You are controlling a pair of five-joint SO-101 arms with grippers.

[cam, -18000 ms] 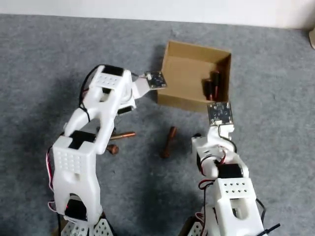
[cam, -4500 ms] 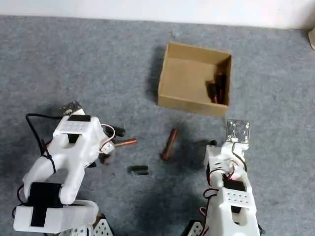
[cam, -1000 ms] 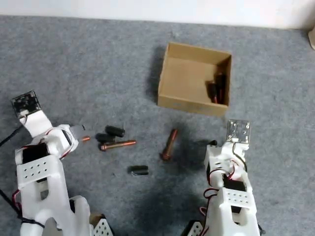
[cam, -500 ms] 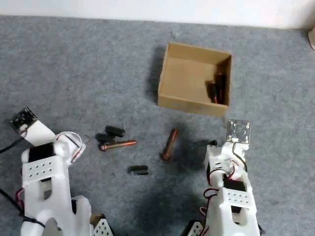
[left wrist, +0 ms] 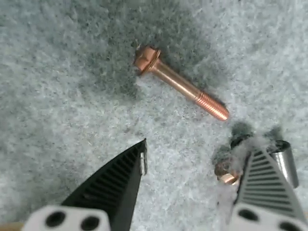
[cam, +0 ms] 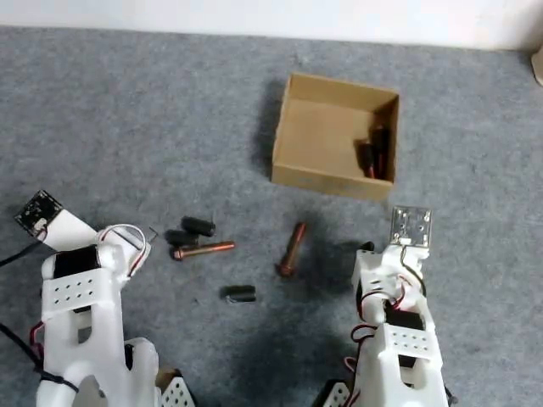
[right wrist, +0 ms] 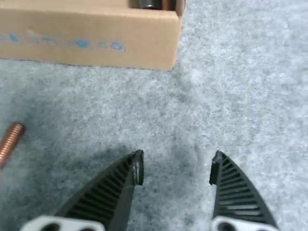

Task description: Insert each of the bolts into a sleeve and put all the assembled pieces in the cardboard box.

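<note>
Over the last second the left arm (cam: pixel 78 292) has barely moved, while the bolts, the sleeves and the right arm (cam: pixel 394 292) lie as they did. Two assembled pieces (cam: pixel 373 154) lie inside the cardboard box (cam: pixel 316 174), along the side wall nearer to the right arm. On the grey worktop (cam: pixel 170 127) in front of the box are three loose bolts: the tilted bolt (cam: pixel 291 248) near the middle, the level bolt (cam: pixel 204 250) toward the left arm and one by the left pincer, apart from each other. The upper sleeve (cam: pixel 198 225) and the lower sleeve (cam: pixel 180 238) lie just beside the head of the level bolt. The lone sleeve (cam: pixel 239 293) lies closer to the arms. The left pincer (left wrist: pixel 198 154) hangs over the worktop with fingers wide apart and holds nothing. A whole bolt (left wrist: pixel 180 83) lies ahead of it, and a copper bolt head (left wrist: pixel 225 173) and a sleeve end (left wrist: pixel 285 161) sit just beside one finger, partly hidden. The right pincer (right wrist: pixel 177 168) is also apart and empty over the worktop, with the box wall ahead and a thread end (right wrist: pixel 7 142) nearby.
</note>
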